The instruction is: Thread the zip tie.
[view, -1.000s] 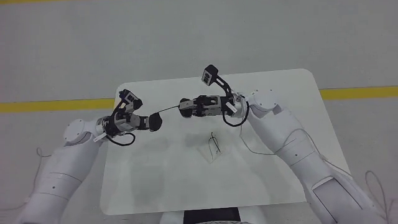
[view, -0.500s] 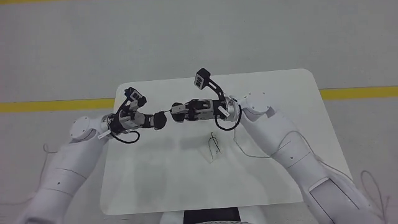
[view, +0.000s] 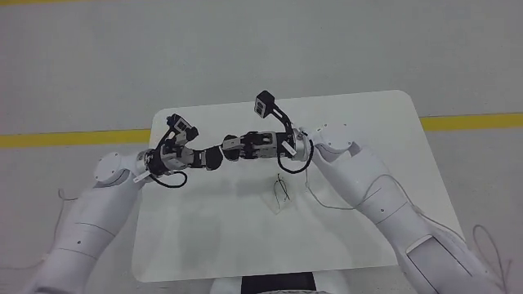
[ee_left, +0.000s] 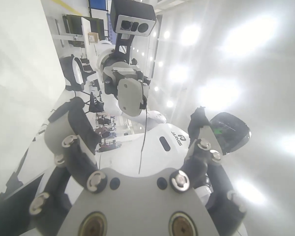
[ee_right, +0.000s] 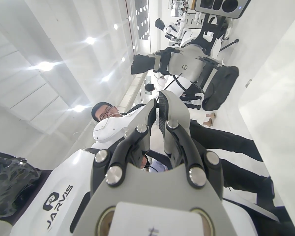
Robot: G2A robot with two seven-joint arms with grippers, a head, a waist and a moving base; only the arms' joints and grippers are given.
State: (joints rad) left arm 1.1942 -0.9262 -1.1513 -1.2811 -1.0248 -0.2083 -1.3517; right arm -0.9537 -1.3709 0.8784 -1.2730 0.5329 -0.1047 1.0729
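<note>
Left gripper (view: 210, 158): mine, jaws spread wide, holding nothing.
Zip tie (ee_left: 143, 133): thin black strip, free end reaching into that open gap.
Right gripper (ee_right: 158, 104): mine, nearly closed, pinching the strip's far end.
Next move: I'd centre the strip before closing.

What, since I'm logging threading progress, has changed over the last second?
The right tool, shut on the zip tie, moved across toward the left tool. The left tool edged in to meet it, so the gap between them closed to almost nothing and the strap spanning it shortened. Both are above the table. The loose black tie lying on the table stayed put.
</note>
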